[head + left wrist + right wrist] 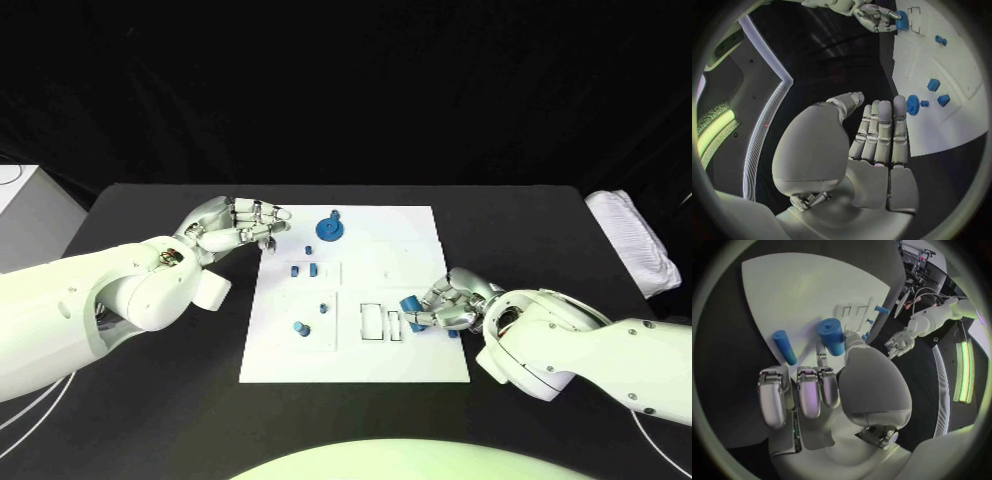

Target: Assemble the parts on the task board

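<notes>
- Centrally, the white task board (361,295) was seen lying flat on the black table (548,230), between the two arms.
- The left hand (231,227) was held at about ten o'clock from the board's middle, just off the board's far left corner, above the table.
- In the left wrist view the fingers (881,131) of that hand (870,150) were shown straight and pressed side by side, the thumb apart from them, and nothing was held.
- The right hand (447,303) was placed at about four o'clock from the board's middle, over the board's right edge.
- A blue cylindrical part (832,336) was seen gripped between its thumb and curled fingers (809,396) in the right wrist view; the same part (417,324) was partly hidden under the hand in the head view.
- A second, thinner blue peg (784,346) was seen lying on the board just beside those fingers.
- A round blue gear (330,230) was found at twelve o'clock on the board, near the far edge.
- Small blue blocks (304,268) were set at about ten o'clock, and a blue round piece (300,327) at about eight o'clock.
- Narrow rectangular slots (381,321) were cut into the board at about five o'clock, just beside the right hand.
</notes>
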Robot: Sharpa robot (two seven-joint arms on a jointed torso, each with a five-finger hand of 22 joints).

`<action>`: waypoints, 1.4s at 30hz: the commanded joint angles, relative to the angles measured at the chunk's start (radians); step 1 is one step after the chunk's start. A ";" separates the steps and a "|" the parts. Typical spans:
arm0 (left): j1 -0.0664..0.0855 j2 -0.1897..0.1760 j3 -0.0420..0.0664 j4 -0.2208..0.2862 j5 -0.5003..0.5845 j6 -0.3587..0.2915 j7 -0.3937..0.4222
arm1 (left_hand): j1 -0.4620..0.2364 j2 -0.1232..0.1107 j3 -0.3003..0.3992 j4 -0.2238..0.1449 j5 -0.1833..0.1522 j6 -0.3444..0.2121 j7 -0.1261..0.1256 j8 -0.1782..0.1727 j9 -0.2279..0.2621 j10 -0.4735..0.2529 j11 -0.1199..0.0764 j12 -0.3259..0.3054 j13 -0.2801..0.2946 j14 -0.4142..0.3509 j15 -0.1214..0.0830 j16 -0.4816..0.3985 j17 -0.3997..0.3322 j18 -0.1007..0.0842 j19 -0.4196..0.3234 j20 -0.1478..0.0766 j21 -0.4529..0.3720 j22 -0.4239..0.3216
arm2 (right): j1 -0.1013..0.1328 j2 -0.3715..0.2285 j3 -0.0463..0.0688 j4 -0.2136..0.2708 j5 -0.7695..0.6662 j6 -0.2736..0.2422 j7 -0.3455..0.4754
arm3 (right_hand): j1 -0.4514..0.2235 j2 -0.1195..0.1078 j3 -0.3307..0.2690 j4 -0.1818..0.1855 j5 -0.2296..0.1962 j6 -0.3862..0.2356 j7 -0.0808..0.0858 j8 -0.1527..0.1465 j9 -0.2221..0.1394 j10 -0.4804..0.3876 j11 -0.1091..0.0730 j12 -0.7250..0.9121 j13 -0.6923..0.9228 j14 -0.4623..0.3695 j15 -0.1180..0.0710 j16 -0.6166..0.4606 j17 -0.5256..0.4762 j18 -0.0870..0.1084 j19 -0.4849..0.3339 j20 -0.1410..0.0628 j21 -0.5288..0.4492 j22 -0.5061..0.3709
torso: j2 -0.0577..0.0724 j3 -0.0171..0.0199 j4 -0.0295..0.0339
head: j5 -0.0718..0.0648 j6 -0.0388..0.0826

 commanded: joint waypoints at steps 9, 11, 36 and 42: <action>0.000 0.005 0.001 0.000 0.006 0.021 0.016 | 0.009 0.000 0.001 -0.006 0.006 -0.004 -0.002 0.003 -0.001 -0.009 0.000 0.005 0.000 -0.010 0.000 0.002 0.002 0.014 0.007 0.001 -0.004 -0.001 | 0.029 0.005 0.002 0.025 0.178 -0.037 0.094 | -0.018 -0.047 0.141 -0.006 0.013 0.034 -0.019 0.004 -0.011 0.080 -0.009 0.000 0.231 0.102 -0.010 0.005 0.254 -0.007 0.105 -0.009 0.007 0.263 | 0.002 -0.0009 0.0008 | -0.005 0.006; 0.000 0.006 0.001 0.000 0.003 0.019 0.014 | 0.009 0.000 0.001 -0.006 0.006 -0.004 -0.002 0.003 -0.001 -0.009 0.000 0.005 0.000 -0.010 0.000 0.002 0.002 0.014 0.007 0.001 -0.004 -0.001 | 0.031 0.016 0.002 0.022 0.192 -0.010 0.097 | -0.031 -0.063 0.174 -0.006 0.012 0.035 -0.018 0.005 -0.012 0.080 -0.009 -0.002 0.231 0.102 -0.010 0.005 0.254 -0.007 0.105 -0.009 0.007 0.263 | 0.003 0.0003 -0.0002 | -0.003 0.003; 0.000 0.005 0.001 0.004 -0.001 0.020 0.012 | 0.010 -0.001 0.001 -0.006 0.006 -0.004 -0.002 0.003 -0.001 -0.010 0.000 0.005 0.000 -0.010 0.000 0.002 0.002 0.014 0.007 0.001 -0.004 0.000 | 0.021 0.128 0.001 -0.035 0.106 0.067 0.043 | -0.116 -0.104 0.220 -0.007 -0.158 0.037 -0.014 0.017 -0.013 0.080 -0.004 -0.007 0.231 0.103 -0.006 0.006 0.258 -0.007 0.105 -0.005 0.007 0.263 | 0.004 0.0004 -0.0012 | 0.006 -0.001; 0.000 0.005 0.001 0.005 -0.001 0.021 0.011 | 0.010 -0.001 0.001 -0.006 0.006 -0.004 -0.002 0.003 -0.001 -0.010 0.000 0.005 0.000 -0.010 0.000 0.002 0.002 0.014 0.007 0.001 -0.004 0.000 | 0.020 0.136 0.001 -0.041 0.095 0.065 0.039 | -0.123 -0.104 0.214 -0.006 -0.184 0.036 -0.014 0.019 -0.013 0.080 -0.004 -0.007 0.231 0.103 -0.005 0.006 0.258 -0.007 0.105 -0.005 0.007 0.263 | 0.002 0.0002 0.0005 | 0.006 -0.002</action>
